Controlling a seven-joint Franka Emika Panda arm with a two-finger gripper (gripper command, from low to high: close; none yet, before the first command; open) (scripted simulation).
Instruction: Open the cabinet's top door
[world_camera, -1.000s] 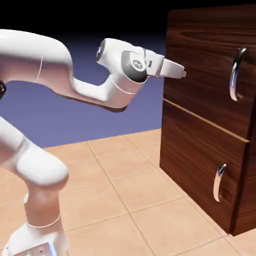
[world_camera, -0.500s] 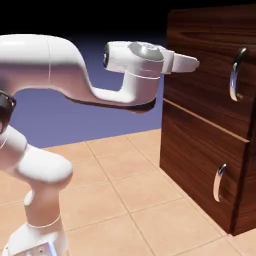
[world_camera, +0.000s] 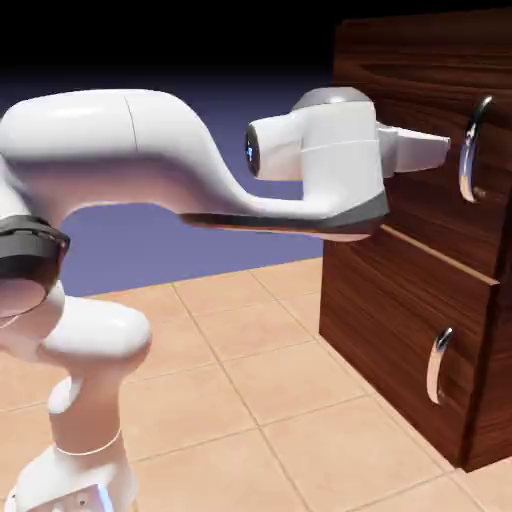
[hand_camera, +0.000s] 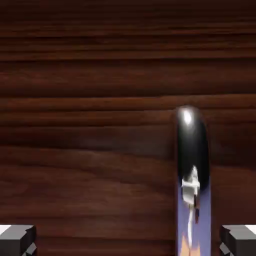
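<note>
And here is the arm, sweeping across from the left of the exterior view, its gripper up at the upper right, pointing at the cabinet! The fingers are spread wide apart, nothing clamped between them, and the tip in the exterior view sits just beside the long curved silver handle of the top door. That door fills the upper right of the frame, dark wood grain all over, and it's shut. Below it, at the lower right, the lower door is shut too, with its own smaller silver handle, and a pale strip runs slantwise between the two.

Over to the hand view: dark wood from edge to edge! The upper handle stands upright right of the middle, its rounded top near mid-height, its shaft running off the bottom edge, a bright reflection down its face. One grey fingertip shows at the bottom left, the other at the bottom right, and the handle lies between them across the picture, nearer the right one. Tiled floor spreads beneath it all in the exterior view!
</note>
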